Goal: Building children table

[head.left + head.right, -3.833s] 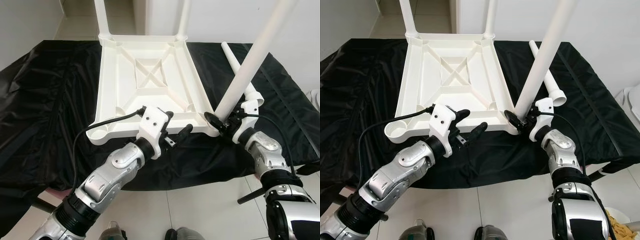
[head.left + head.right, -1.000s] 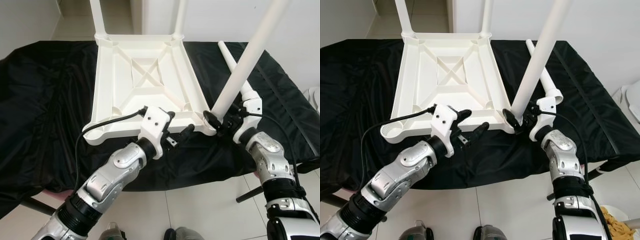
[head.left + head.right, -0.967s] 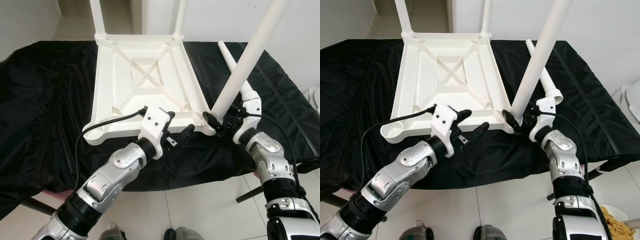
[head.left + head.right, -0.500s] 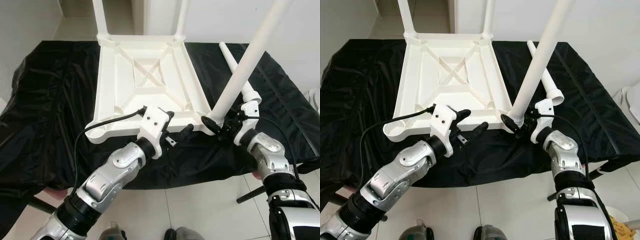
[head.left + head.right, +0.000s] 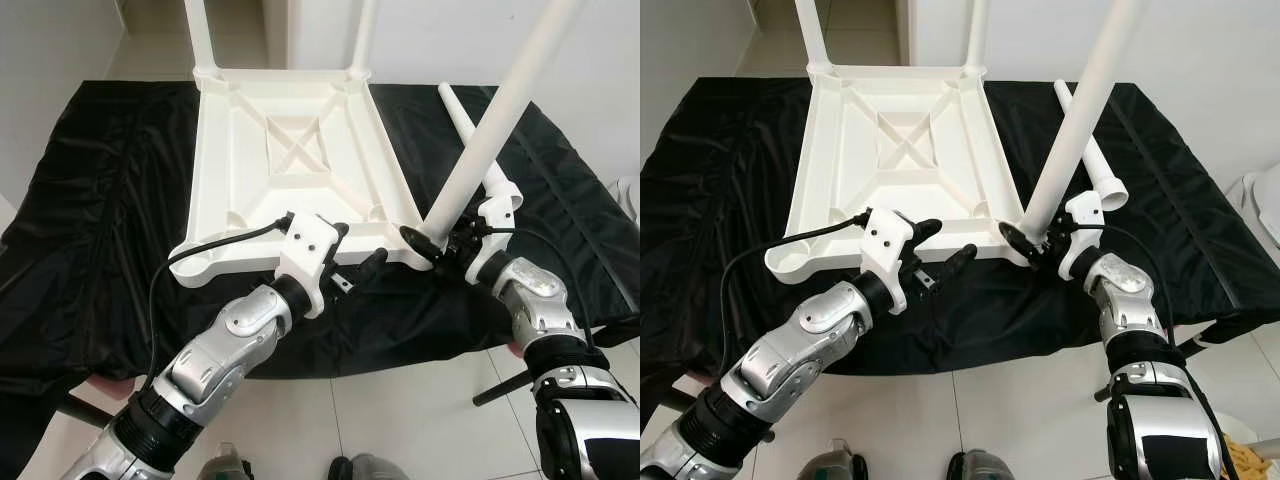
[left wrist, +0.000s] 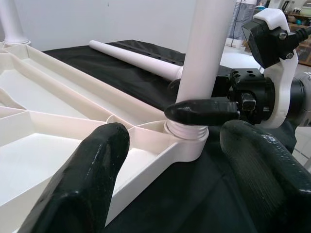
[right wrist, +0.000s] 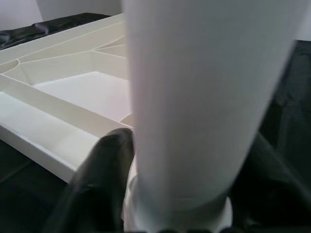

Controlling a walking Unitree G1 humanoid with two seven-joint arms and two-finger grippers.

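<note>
A white children's table top (image 5: 290,150) lies upside down on a black cloth (image 5: 90,200), with two legs standing at its far corners. My right gripper (image 5: 430,243) is shut on a third white leg (image 5: 485,130), low down near its base. That leg leans up and to the right, and its threaded end (image 6: 187,130) sits at the near right corner socket (image 6: 187,148). My left gripper (image 5: 355,250) is open at the table's near edge, its fingers (image 6: 82,184) both to the left of that corner. A fourth leg (image 5: 1102,170) lies loose on the cloth behind.
The cloth-covered surface ends just before my arms, with tiled floor (image 5: 400,420) below. A dark stand foot (image 5: 500,385) shows on the floor at the right. A white bin with a yellow cloth sits at the bottom right corner.
The right gripper and the leg's base have edged slightly toward the near right corner socket. The left gripper has stayed open in the same place. The view shifted a little.
</note>
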